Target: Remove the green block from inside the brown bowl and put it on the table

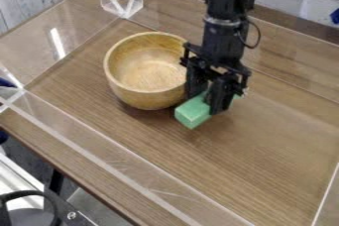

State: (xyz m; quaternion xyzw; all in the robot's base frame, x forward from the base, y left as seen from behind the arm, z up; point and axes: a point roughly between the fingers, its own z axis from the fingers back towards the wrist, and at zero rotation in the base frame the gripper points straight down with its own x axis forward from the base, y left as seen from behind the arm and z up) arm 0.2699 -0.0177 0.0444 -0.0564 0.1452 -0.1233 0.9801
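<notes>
The gripper (208, 99) points steeply down, its dark fingers pinching the green block (195, 113), which sits at its tip, low over or touching the table (252, 161); contact cannot be told. The brown bowl (153, 68) stands just beside the gripper, empty. Setting the block flat before letting go, clear of the bowl's wall, would serve best. The block is small, bright green and flat-faced.

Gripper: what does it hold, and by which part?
The gripper holds the green block by its middle; the ends stick out on both sides of the fingers, beside the bowl.
</notes>
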